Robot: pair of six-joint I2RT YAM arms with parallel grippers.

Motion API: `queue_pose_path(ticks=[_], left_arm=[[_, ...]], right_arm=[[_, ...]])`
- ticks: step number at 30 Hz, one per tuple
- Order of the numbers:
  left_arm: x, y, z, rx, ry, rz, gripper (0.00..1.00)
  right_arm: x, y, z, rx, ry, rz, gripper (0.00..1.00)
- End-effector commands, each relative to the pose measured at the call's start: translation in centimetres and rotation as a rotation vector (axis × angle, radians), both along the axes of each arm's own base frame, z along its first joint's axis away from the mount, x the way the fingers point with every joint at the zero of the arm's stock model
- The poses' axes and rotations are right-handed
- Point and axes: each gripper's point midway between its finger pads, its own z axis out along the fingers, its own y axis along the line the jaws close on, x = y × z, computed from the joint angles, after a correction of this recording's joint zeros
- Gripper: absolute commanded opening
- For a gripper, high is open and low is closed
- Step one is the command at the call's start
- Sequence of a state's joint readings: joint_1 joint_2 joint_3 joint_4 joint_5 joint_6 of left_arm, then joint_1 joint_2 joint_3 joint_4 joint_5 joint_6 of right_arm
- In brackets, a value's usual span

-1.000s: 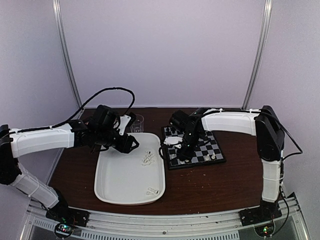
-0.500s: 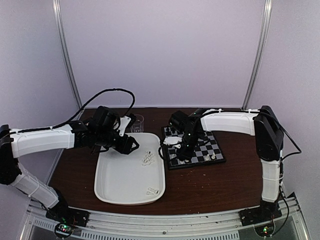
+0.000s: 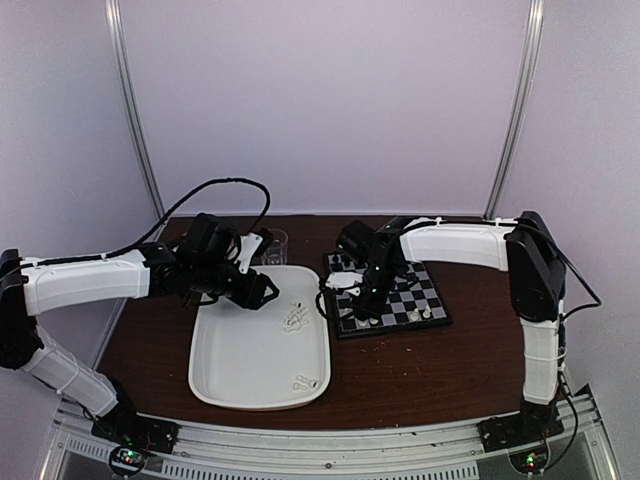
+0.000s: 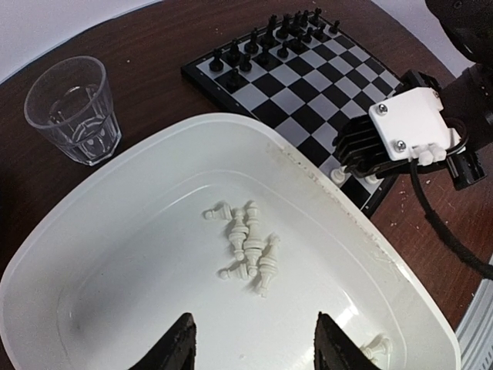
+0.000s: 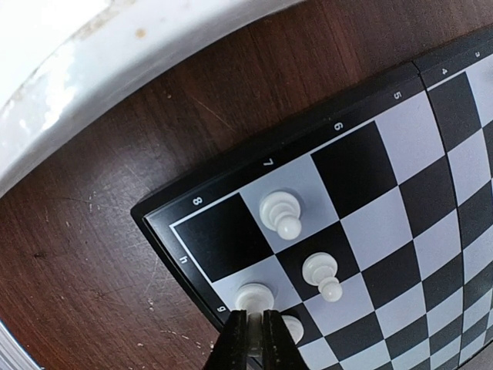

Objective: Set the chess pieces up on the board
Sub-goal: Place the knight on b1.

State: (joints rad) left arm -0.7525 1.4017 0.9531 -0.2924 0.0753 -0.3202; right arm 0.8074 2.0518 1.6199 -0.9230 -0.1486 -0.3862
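The board [image 3: 410, 295] lies right of the white tray [image 3: 235, 370]; it also shows in the left wrist view [image 4: 308, 73] and the right wrist view [image 5: 431, 177]. My right gripper [image 5: 252, 339] is shut on a white chess piece [image 5: 252, 296] whose base stands on a pale square at the board's near left corner [image 3: 362, 318]. Two white pawns [image 5: 280, 211] [image 5: 321, 273] stand upright beside it. My left gripper [image 4: 251, 343] is open and empty above the tray, near a cluster of white pieces [image 4: 246, 243] lying on their sides. Black pieces [image 4: 269, 42] stand along the board's far edge.
A clear glass [image 4: 75, 110] stands on the brown table behind the tray's far left corner. More white pieces lie near the tray's near right rim [image 3: 305, 382]. The right arm [image 3: 455, 240] reaches over the board from the right.
Nearly still. My right gripper has shifted a little over the board's near left corner. The left arm has hardly moved.
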Motion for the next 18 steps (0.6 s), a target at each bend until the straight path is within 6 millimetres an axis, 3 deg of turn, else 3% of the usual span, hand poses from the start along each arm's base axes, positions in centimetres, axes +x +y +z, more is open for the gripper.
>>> queue_pose_path(ticks=[1,10,18], left_arm=[[0.3,-0.2,0.0,-0.024,-0.006,0.000,0.53],[0.2,-0.3,-0.5,-0.020,0.005,-0.005,0.53],[0.7,0.5,-1.9,0.049,0.048,0.049,0.52]], right_arm=[[0.7,0.3,0.9,0.000,-0.039,-0.012,0.11],[1.2,0.2,5.3,0.049,-0.106,-0.030,0.24],[0.7,-0.8,10.1,0.151,-0.119,-0.042,0.24]])
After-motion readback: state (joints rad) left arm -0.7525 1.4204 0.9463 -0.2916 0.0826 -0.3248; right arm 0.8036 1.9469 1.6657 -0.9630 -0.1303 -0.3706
